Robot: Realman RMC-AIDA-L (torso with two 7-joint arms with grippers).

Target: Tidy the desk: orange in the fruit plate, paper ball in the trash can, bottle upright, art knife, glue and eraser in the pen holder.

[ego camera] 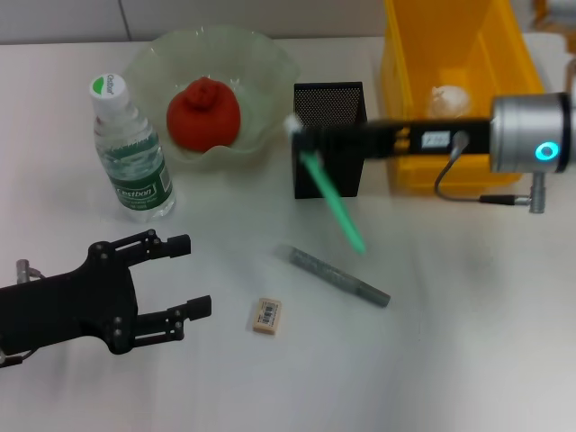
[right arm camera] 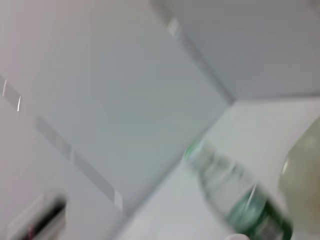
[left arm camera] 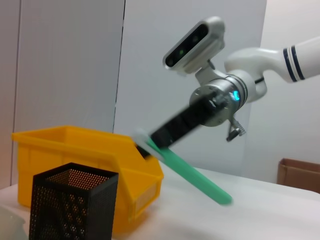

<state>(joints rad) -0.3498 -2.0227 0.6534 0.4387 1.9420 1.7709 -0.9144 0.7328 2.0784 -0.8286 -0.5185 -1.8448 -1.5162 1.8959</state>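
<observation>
Left gripper (ego camera: 184,274) open, idle low on the desk (ego camera: 468,342) beside upright bottle (ego camera: 130,153). Eraser (ego camera: 267,316) and glue (ego camera: 333,275) lying mid-desk. Right gripper (ego camera: 304,144) clamped on green art knife (ego camera: 335,200), tilted over pen holder (ego camera: 329,117).

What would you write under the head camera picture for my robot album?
Right gripper lifts a green stick by the pen holder; eraser waits.
</observation>
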